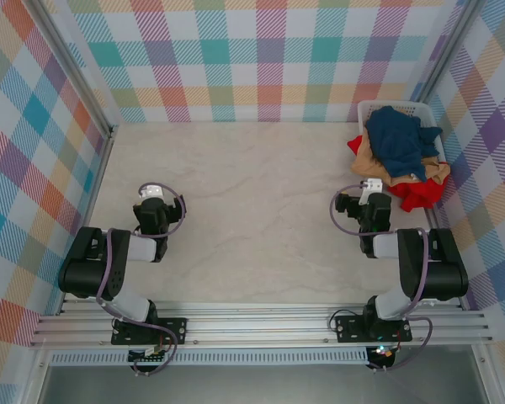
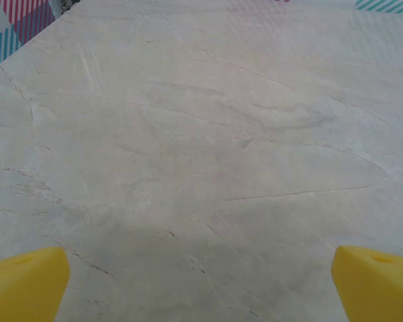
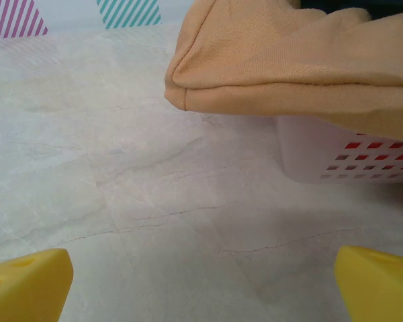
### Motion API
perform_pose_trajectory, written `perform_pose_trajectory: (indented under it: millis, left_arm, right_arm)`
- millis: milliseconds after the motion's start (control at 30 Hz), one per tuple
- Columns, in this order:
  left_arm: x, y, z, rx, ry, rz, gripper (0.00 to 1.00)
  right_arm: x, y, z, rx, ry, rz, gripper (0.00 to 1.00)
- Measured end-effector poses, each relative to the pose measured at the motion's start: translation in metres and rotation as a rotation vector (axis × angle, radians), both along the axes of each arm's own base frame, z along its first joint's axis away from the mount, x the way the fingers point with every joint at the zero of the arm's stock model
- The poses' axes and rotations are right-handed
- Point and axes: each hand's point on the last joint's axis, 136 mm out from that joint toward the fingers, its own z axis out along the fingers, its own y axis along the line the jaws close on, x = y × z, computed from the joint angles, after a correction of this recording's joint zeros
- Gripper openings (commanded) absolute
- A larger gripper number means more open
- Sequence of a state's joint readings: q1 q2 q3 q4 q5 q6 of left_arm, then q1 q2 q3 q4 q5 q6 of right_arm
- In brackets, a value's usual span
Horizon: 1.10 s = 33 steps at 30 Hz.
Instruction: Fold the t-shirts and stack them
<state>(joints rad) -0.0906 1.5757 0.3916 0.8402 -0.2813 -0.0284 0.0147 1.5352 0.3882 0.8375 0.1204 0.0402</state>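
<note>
Left gripper (image 2: 201,288) is spread wide over the marble table (image 2: 201,134), empty. Right gripper (image 3: 201,288) is just as wide and holds nothing. The t-shirts are heaped in the white laundry basket (image 1: 370,108) in the far right corner: navy t-shirt (image 1: 400,139) on top, tan t-shirt (image 3: 289,60) spilling over the rim toward the right gripper, red t-shirt (image 1: 417,195) nearest. The heap runs near-to-far along the right wall. Each shirt is too crumpled to tell its own axis.

three crumpled, unfolded t-shirts are heaped in a white laundry basket (image 1: 385,105) at the table's (image 1: 252,210) far right corner. a navy blue one (image 1: 400,141) lies bunched on top. a tan one (image 3: 289,60) beneath it droops over the near rim, and a bright red one (image 1: 414,199), seemingly lowest, spills out at the near and left sides.
</note>
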Motion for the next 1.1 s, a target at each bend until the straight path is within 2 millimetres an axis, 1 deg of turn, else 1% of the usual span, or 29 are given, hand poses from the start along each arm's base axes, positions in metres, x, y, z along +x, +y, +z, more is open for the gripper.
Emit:
perform_pose_trajectory:
  millis: [733, 833, 867, 900, 933, 1000, 1033, 1067, 1100]
  left_arm:
    - [0.0, 0.0, 0.0, 0.0, 0.0, 0.0, 1.0]
    - [-0.001, -0.001, 0.001, 0.0, 0.0, -0.004, 1.0]
    - [-0.002, -0.002, 0.004, 0.009, 0.004, -0.002, 1.0]
    - [-0.005, -0.004, 0.009, 0.026, 0.004, 0.0, 1.0]
    - [-0.007, -0.008, 0.019, 0.046, -0.009, -0.003, 1.0]
    - [-0.011, -0.025, 0.053, 0.074, -0.079, -0.033, 1.0]
    - [-0.011, -0.035, 0.075, 0.079, -0.129, -0.053, 1.0]
    - [-0.01, -0.045, 0.104, 0.079, -0.189, -0.071, 1.0]
    - [-0.006, -0.053, 0.135, 0.064, -0.248, -0.073, 1.0]
  right_arm:
    - [0.0, 0.0, 0.0, 0.0, 0.0, 0.0, 1.0]
    - [-0.002, 0.001, 0.002, -0.002, -0.006, 0.001, 1.0]
    - [-0.004, 0.002, 0.005, -0.009, -0.007, -0.003, 1.0]
    - [-0.007, 0.002, 0.011, -0.019, -0.012, -0.01, 1.0]
    - [-0.01, 0.005, 0.024, -0.033, -0.034, -0.012, 1.0]
    - [-0.017, 0.015, 0.067, -0.061, -0.128, -0.004, 1.0]
    - [-0.02, 0.019, 0.097, -0.066, -0.186, -0.007, 1.0]
    - [-0.02, 0.023, 0.129, -0.055, -0.22, -0.014, 1.0]
    - [-0.017, 0.023, 0.164, -0.031, -0.239, -0.031, 1.0]
